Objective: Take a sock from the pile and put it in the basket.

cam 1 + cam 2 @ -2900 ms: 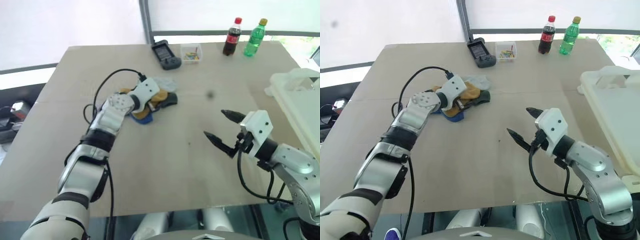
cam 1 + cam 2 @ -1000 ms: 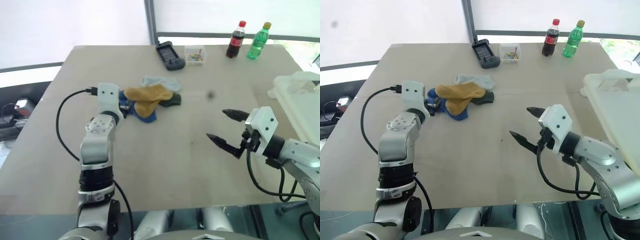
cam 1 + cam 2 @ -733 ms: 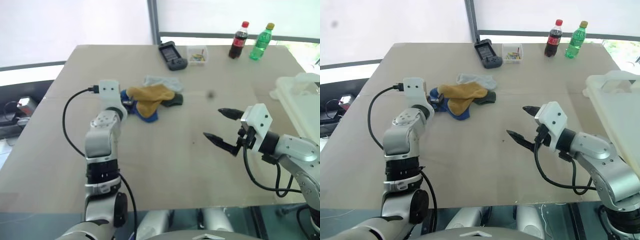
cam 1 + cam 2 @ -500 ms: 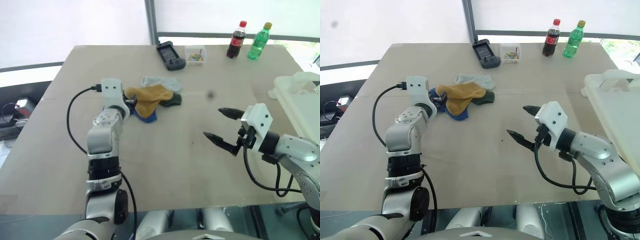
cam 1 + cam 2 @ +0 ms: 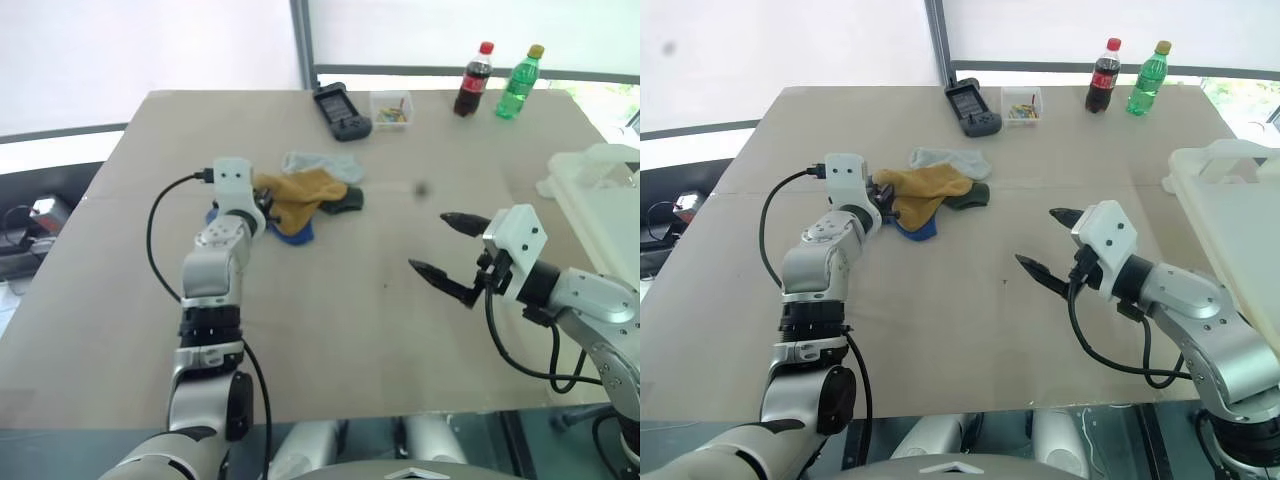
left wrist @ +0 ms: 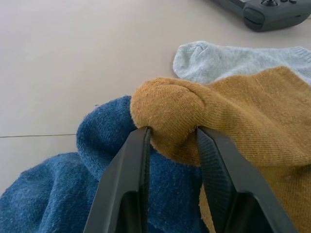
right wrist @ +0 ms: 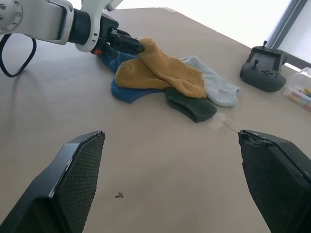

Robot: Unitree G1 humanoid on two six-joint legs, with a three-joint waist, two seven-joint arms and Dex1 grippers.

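Left wrist view: left gripper (image 6: 172, 141) is pinching the folded end of a mustard sock (image 6: 233, 111), its fingers (image 6: 127, 165) pressing in from both sides. That sock is lying on the pile (image 5: 930, 200), over a blue sock (image 6: 58, 194) and beside a grey one (image 6: 228, 60), mid-table (image 5: 940, 330). Right gripper (image 5: 1050, 242) is hovering wide apart and empty, between pile and basket (image 5: 1230, 230) at the table's right edge.
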